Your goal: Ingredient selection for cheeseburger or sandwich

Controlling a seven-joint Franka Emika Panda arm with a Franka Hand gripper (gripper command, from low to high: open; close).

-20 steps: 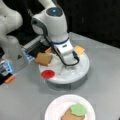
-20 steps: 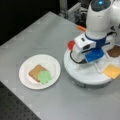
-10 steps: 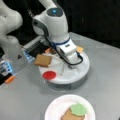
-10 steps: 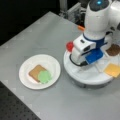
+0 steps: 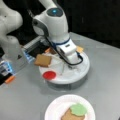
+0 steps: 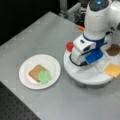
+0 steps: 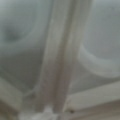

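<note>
Currently gripper (image 5: 65,62) low inside white round ingredient tray (image 5: 83,71), jaw state untellable; red tomato disc (image 5: 49,75) just beside. Tan bread square with green lettuce blob (image 5: 78,109) on white paper plate (image 5: 53,110). Centre over disc, descend square.

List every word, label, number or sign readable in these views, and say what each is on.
None can be read.
The dark marking on the end effector body above the white tray is too blurred to read.
The bread and lettuce on the paper plate carry no text.
</note>
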